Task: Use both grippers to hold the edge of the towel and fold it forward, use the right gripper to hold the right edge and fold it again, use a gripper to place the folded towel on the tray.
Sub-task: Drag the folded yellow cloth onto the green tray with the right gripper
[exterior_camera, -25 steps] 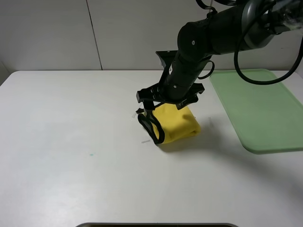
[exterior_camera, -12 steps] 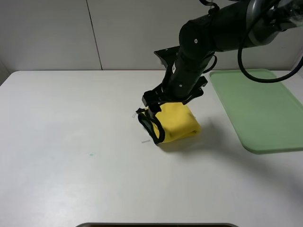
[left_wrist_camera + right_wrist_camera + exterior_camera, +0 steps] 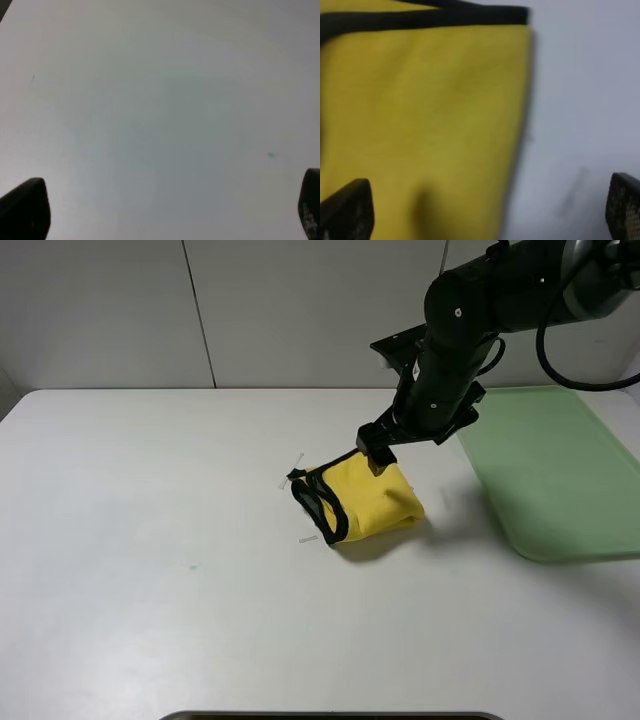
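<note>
While it hangs over the folded towel (image 3: 372, 502), the right gripper (image 3: 482, 212) gapes wide (holding nothing); left gripper (image 3: 167, 207) likewise.

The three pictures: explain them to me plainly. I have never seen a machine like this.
This is a robot with two arms, each ending in a two-finger gripper. The wide picture comes from a camera mounted high. It shows the right arm, a white table, a folded yellow towel and a pale-green tray lying apart from it. The other two pictures come from cameras on the wrists, looking past the fingers. The right gripper hangs open just above the towel and holds nothing. The left gripper is open too, over bare table; its arm is outside the wide picture. The towel is not on the tray yet.
</note>
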Motion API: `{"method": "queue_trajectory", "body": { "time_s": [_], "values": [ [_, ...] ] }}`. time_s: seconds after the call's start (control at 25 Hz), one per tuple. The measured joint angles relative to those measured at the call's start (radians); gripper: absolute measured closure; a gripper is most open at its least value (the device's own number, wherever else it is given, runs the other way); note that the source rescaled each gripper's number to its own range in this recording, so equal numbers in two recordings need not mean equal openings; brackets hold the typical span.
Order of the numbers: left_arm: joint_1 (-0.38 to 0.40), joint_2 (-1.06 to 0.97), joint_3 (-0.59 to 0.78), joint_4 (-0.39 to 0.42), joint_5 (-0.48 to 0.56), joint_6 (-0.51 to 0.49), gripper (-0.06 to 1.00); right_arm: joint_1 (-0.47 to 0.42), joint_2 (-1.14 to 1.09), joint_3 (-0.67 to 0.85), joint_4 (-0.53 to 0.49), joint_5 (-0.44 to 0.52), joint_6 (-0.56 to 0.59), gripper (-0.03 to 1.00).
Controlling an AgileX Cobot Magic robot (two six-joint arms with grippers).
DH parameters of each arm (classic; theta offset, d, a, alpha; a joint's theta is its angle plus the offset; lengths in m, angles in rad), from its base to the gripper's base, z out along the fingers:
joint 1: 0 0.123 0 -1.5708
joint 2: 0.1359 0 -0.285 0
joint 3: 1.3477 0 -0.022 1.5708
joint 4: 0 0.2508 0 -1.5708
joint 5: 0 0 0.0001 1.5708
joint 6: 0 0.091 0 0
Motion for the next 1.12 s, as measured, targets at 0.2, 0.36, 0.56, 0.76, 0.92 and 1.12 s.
{"method": "queue_trajectory", "body": {
  "time_s": [0.2, 0.36, 0.56, 0.76, 0.92, 1.12],
  "values": [
    [0.0, 0.0, 0.0, 0.0, 0.0, 0.0, -0.06, -0.03, 0.016, -0.002, 0.023, -0.031, -0.056, -0.03],
    [0.0, 0.0, 0.0, 0.0, 0.0, 0.0, -0.06, -0.059, 0.066, -0.002, 0.023, -0.055, -0.071, -0.03],
    [0.0, 0.0, 0.0, 0.0, 0.0, 0.0, -0.06, -0.073, 0.109, -0.002, 0.02, -0.087, -0.074, -0.03],
    [0.0, 0.0, 0.0, 0.0, 0.0, 0.0, -0.06, -0.073, 0.14, -0.003, 0.022, -0.113, -0.074, -0.03],
    [0.0, 0.0, 0.0, 0.0, 0.0, 0.0, -0.06, -0.073, 0.156, -0.003, 0.024, -0.139, -0.078, -0.03],
    [0.0, 0.0, 0.0, 0.0, 0.0, 0.0, -0.06, -0.073, 0.188, -0.003, 0.025, -0.175, -0.078, -0.03]
  ]
}}
